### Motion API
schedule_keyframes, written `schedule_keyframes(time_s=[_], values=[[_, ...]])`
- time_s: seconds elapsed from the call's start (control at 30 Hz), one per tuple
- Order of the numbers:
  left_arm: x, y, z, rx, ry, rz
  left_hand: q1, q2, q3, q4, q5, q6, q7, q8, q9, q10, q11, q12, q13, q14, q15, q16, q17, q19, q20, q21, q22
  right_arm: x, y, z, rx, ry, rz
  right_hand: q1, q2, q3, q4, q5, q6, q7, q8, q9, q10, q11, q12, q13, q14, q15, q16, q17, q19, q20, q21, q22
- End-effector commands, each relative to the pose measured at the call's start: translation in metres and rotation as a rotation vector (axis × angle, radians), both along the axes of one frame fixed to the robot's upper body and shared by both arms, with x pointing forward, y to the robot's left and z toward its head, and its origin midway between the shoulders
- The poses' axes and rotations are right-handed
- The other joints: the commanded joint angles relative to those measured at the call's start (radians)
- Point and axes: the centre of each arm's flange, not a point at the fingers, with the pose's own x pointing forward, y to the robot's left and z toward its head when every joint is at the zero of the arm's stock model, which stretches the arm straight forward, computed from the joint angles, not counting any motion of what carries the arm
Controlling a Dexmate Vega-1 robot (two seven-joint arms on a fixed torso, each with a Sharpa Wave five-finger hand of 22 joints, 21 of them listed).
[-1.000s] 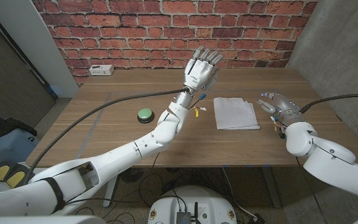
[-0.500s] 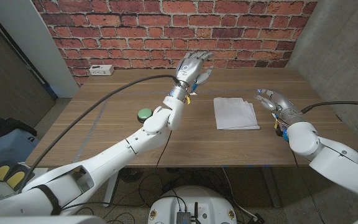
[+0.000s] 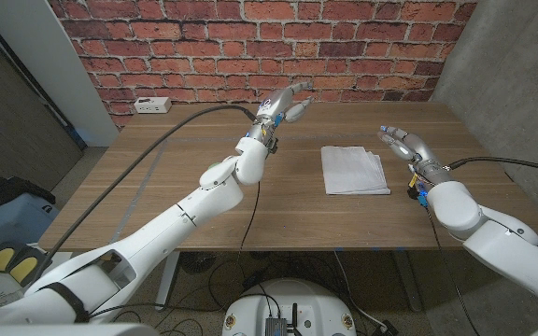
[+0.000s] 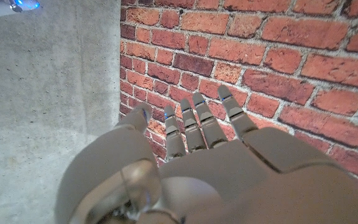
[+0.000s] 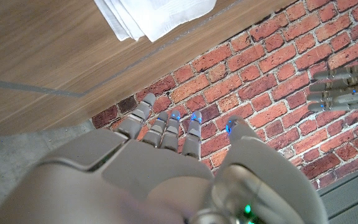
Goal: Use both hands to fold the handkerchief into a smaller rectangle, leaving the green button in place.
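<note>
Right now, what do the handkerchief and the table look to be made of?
Handkerchief: thin white cloth, matte, judging by its soft layered edges where folded. Table: wood or wood-look laminate, smooth satin finish, with brown grain streaks running lengthwise.

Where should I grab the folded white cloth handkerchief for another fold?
Probably at the right-hand edge of the folded white cloth handkerchief, where the layers fan out loose; the left edge looks like a closed crease. The open right hand is nearest, so come in from that side, low over the wooden table.
</note>
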Motion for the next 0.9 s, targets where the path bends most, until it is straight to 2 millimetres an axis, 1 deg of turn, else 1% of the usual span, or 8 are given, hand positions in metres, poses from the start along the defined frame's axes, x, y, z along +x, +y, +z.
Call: schedule_keyframes(time_s=[0.03,0.33,0.37,0.47,0.67,0.83,0.87,0.9], values=[[0.014,0.019,0.000,-0.125,0.210,-0.228,-0.025,0.002,0.001,0.016,0.007,-0.002,0.023,0.007,0.000,0.006,0.015,0.012,0.004,-0.001,0.018,0.006,0.005,-0.004,0.011,-0.007,0.005,0.005,0.007,-0.003,0.097,-0.037,0.101,0.002,0.008,0.004,0.003,-0.002,0.005,0.008,0.003,0.003,0.013,0.004,0.008,0.002,0.010,0.005,0.010,0.006,0.010,0.004,0.004,0.005],[0.017,0.037,-0.008,-0.199,0.321,-0.339,-0.067,0.007,-0.009,0.047,0.000,-0.010,0.045,0.008,0.000,0.007,0.042,0.016,0.005,-0.003,0.043,0.011,0.009,-0.015,0.011,-0.009,0.008,0.004,0.017,-0.008,0.159,-0.065,0.162,-0.002,0.005,0.006,0.008,-0.003,0.015,0.016,0.005,0.003,0.023,0.017,0.010,0.002,0.020,0.014,0.011,0.007,0.014,0.007,0.003,0.005],[0.018,0.040,-0.009,-0.210,0.333,-0.350,-0.076,0.007,-0.012,0.054,-0.001,-0.009,0.049,0.009,0.000,0.006,0.046,0.016,0.005,-0.004,0.046,0.011,0.010,-0.018,0.001,-0.009,0.009,0.003,0.019,-0.009,0.168,-0.068,0.170,-0.002,0.005,0.007,0.008,-0.003,0.018,0.016,0.005,0.003,0.026,0.020,0.010,0.002,0.024,0.014,0.012,0.006,0.015,0.007,0.002,0.005],[0.020,0.047,-0.012,-0.233,0.375,-0.387,-0.088,0.006,-0.014,0.062,-0.003,-0.007,0.056,0.010,-0.001,0.009,0.054,0.018,0.005,-0.005,0.057,0.012,0.010,-0.021,-0.007,-0.009,0.010,0.003,0.025,-0.012,0.194,-0.080,0.195,-0.002,0.003,0.008,0.007,-0.003,0.023,0.021,0.007,0.003,0.030,0.023,0.011,0.002,0.026,0.019,0.011,0.006,0.017,0.009,0.002,0.005],[0.031,0.063,-0.018,-0.292,0.481,-0.526,-0.124,0.001,-0.023,0.086,-0.007,-0.020,0.069,0.007,-0.002,-0.004,0.074,0.015,0.004,-0.030,0.081,0.004,0.007,-0.048,-0.039,-0.017,0.011,0.004,0.033,-0.018,0.272,-0.105,0.271,-0.003,-0.002,0.008,0.007,-0.004,0.030,0.026,0.007,0.002,0.040,0.036,0.013,0.002,0.034,0.026,0.011,0.005,0.023,0.014,0.003,0.005],[0.040,0.077,-0.025,-0.341,0.526,-0.596,-0.156,-0.013,-0.030,0.097,-0.009,-0.081,0.049,-0.004,-0.006,-0.057,0.069,-0.001,-0.003,-0.099,0.080,-0.013,-0.002,-0.083,-0.077,-0.030,0.008,0.006,0.036,-0.026,0.360,-0.119,0.317,0.002,-0.008,0.009,0.000,-0.005,0.033,0.033,0.007,0.002,0.042,0.043,0.012,0.002,0.037,0.031,0.009,0.003,0.025,0.017,0.002,0.006],[0.042,0.079,-0.027,-0.352,0.533,-0.605,-0.162,-0.015,-0.031,0.097,-0.009,-0.099,0.042,-0.007,-0.007,-0.082,0.069,-0.008,-0.005,-0.113,0.078,-0.014,-0.004,-0.092,-0.082,-0.035,0.007,0.007,0.037,-0.028,0.383,-0.122,0.323,0.003,-0.009,0.008,-0.001,-0.005,0.033,0.033,0.007,0.002,0.042,0.045,0.012,0.002,0.036,0.033,0.009,0.003,0.025,0.019,0.002,0.006],[0.044,0.081,-0.029,-0.365,0.541,-0.613,-0.173,-0.020,-0.032,0.094,-0.009,-0.136,0.034,-0.008,-0.010,-0.122,0.064,-0.011,-0.011,-0.155,0.080,-0.015,-0.008,-0.107,-0.086,-0.042,0.004,0.008,0.037,-0.030,0.399,-0.123,0.332,0.001,-0.014,0.006,-0.002,-0.006,0.033,0.034,0.006,0.002,0.042,0.047,0.011,0.002,0.035,0.035,0.007,0.003,0.024,0.021,0.001,0.006]])
